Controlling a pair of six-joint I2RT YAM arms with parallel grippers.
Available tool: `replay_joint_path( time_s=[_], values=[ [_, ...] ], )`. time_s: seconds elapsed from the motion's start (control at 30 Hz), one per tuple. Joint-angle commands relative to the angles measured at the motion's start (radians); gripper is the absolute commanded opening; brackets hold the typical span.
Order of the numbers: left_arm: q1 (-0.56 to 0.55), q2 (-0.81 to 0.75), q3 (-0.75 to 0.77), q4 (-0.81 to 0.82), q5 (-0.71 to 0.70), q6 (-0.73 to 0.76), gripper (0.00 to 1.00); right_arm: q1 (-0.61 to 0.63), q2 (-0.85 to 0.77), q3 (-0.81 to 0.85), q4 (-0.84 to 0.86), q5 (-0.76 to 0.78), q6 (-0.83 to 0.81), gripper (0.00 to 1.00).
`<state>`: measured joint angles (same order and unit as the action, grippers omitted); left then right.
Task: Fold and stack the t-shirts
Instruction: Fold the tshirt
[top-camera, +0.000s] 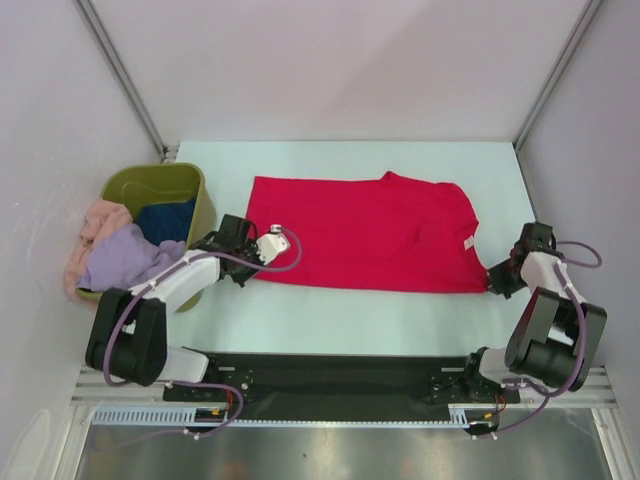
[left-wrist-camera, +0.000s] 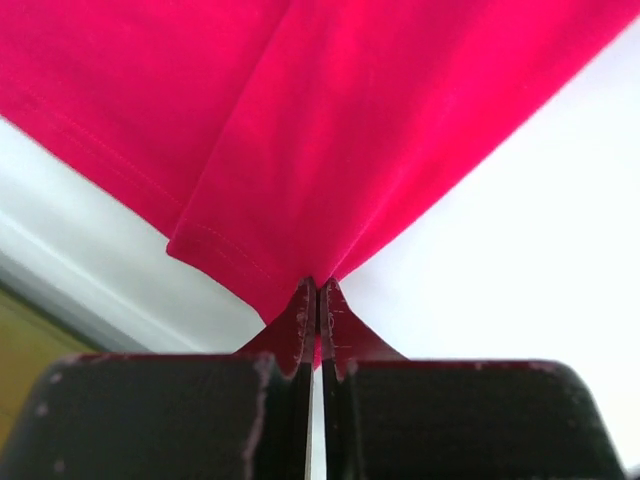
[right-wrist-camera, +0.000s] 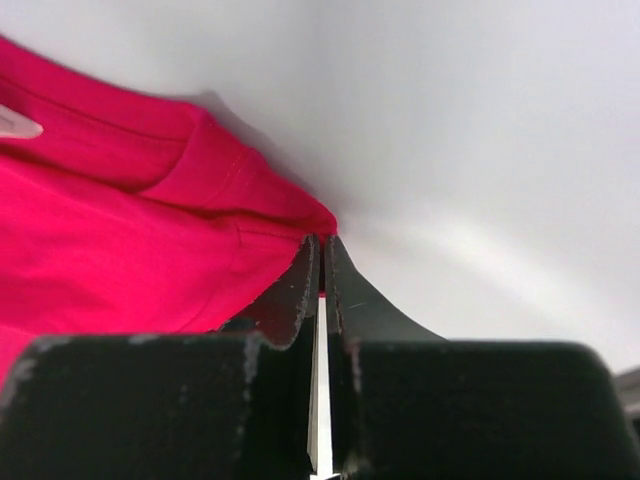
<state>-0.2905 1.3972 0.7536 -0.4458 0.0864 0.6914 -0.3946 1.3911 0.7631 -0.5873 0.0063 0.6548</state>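
A bright red t-shirt (top-camera: 365, 235) lies flat across the middle of the table, with a small label (top-camera: 466, 243) near its right end. My left gripper (top-camera: 250, 264) is at its near-left corner. In the left wrist view that gripper (left-wrist-camera: 318, 292) is shut on a pinch of red t-shirt (left-wrist-camera: 330, 130) cloth. My right gripper (top-camera: 496, 281) is at the near-right corner. The right wrist view shows this gripper (right-wrist-camera: 322, 246) shut on the red t-shirt (right-wrist-camera: 120, 240) edge. A lavender t-shirt (top-camera: 125, 258), a peach-pink one (top-camera: 100, 222) and a dark blue one (top-camera: 165, 218) are piled in and over the tub.
An olive-green tub (top-camera: 195, 185) stands at the table's left edge, close beside the left arm, and it shows as a green patch (left-wrist-camera: 30, 370) in the left wrist view. White walls close in the table on the left, back and right.
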Motion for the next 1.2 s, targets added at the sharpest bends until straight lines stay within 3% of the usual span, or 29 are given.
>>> replay_joint_path(
  time_s=[0.0,0.17,0.23,0.27,0.3,0.37,0.4,0.5,0.57,0.63,0.67,0.9,1.0,1.17],
  values=[
    [0.002,-0.067,-0.036,-0.183,0.096,0.017,0.0,-0.047,-0.073,-0.039,-0.095,0.078,0.071,0.0],
    [-0.007,-0.13,-0.06,-0.317,0.223,0.045,0.0,-0.156,-0.202,-0.093,-0.178,0.124,0.112,0.0],
    [-0.009,-0.145,-0.069,-0.321,0.259,0.042,0.04,-0.191,-0.245,-0.087,-0.201,0.185,0.121,0.24],
    [-0.009,-0.145,-0.069,-0.32,0.263,0.042,0.17,-0.19,-0.257,-0.071,-0.215,0.208,0.12,0.48],
    [-0.009,-0.144,-0.062,-0.32,0.259,0.043,0.51,-0.184,-0.256,-0.049,-0.221,0.219,0.111,0.53],
    [-0.006,-0.138,-0.039,-0.317,0.225,0.039,0.71,-0.155,-0.251,0.016,-0.206,0.201,0.082,0.57],
    [0.001,-0.139,-0.001,-0.321,0.214,0.039,0.76,-0.133,-0.251,0.042,-0.2,0.192,0.071,0.59],
    [0.059,-0.139,0.097,-0.312,0.205,-0.007,0.8,0.095,-0.244,0.177,-0.142,0.208,-0.058,0.58],
    [0.13,-0.133,0.134,-0.272,0.249,-0.074,0.8,0.347,-0.222,0.258,-0.088,0.231,-0.154,0.55],
    [0.171,-0.122,0.15,-0.214,0.254,-0.121,0.77,0.48,-0.152,0.301,-0.097,0.235,-0.214,0.5],
    [0.171,-0.101,0.147,-0.2,0.221,-0.13,0.75,0.569,-0.121,0.335,-0.104,0.23,-0.219,0.43],
    [0.169,0.041,0.101,-0.13,0.127,-0.109,0.6,0.767,0.144,0.418,-0.121,0.184,-0.225,0.29],
    [0.169,0.085,0.101,-0.108,0.102,-0.084,0.5,0.775,0.221,0.438,-0.132,0.175,-0.228,0.29],
    [0.169,0.115,0.081,-0.096,0.13,-0.072,0.49,0.77,0.304,0.436,-0.126,0.204,-0.239,0.35]
  ],
)
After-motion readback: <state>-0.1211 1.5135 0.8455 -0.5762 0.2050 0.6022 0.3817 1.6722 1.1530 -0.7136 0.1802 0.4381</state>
